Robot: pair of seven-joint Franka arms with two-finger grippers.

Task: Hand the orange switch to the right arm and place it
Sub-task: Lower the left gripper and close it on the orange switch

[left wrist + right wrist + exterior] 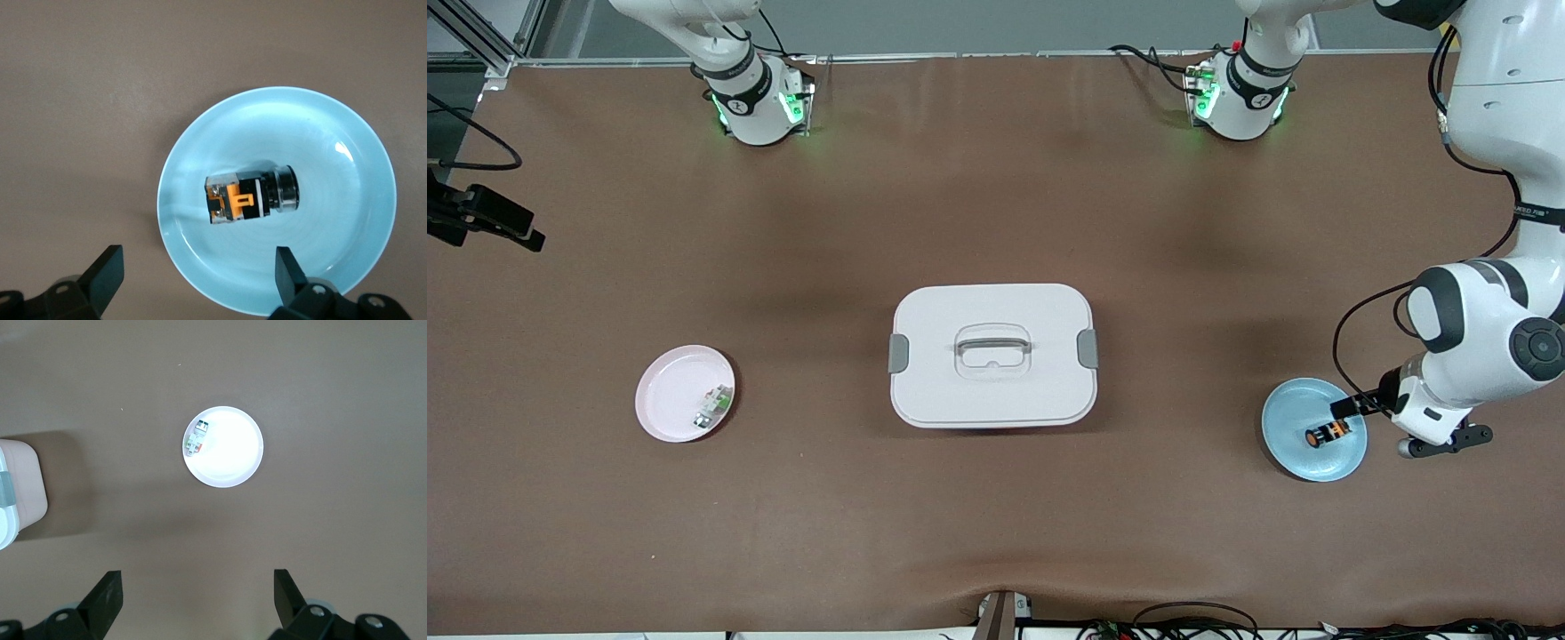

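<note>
A brown tabletop fills the front view, with the 2 arm bases standing along its top edge. Toward the right arm's end lies a pink plate, and a small white-and-green component rests on it close to the rim that faces the middle of the tabletop. The right end effector hangs high over the bare tabletop near that plate, released, its 2 fingers spread wide with nothing between them; this arm waits. In the middle of the tabletop sits a white lidded box with a grey clasp at each short end and a handle recessed in its lid. Toward the left arm's end lies a light blue plate, and the orange switch lies on its side on that plate, near its centre. The wrist view shows its dark round end, its black body and its orange band. The left end effector hovers over the plate just beside the switch, released, its 2 fingers wide apart and not touching the switch; one finger is over the plate, the other over the tabletop beside it.
</note>
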